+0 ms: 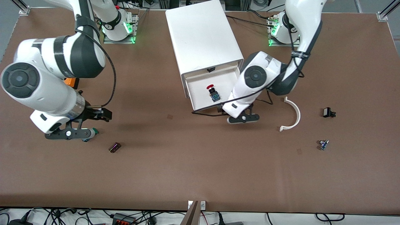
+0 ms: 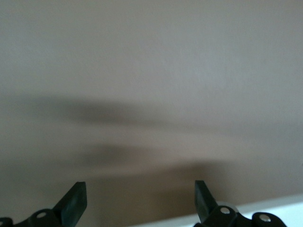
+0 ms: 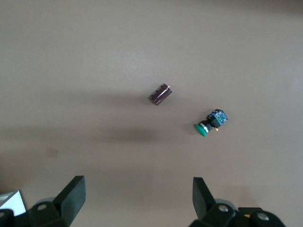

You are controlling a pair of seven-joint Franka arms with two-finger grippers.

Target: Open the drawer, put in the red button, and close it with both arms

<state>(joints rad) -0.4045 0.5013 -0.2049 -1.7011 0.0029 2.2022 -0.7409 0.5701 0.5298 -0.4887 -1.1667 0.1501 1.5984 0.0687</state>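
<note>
Even overhead light fills the brown table (image 1: 200, 162); soft shadows pool beneath both arms. The left wrist view is smeared (streaky blur ahead of the pincer), the right wrist view crisp.

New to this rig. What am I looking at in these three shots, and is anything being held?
Two white robot arms work at a brown table. One picture looks down from a high camera facing them; the other two come from cameras on each wrist. The white cabinet has its drawer open, with the red button inside. The left gripper is at the drawer's front edge, open and empty. The right gripper, also open and empty, is over the green button and a small dark cylinder.
</note>
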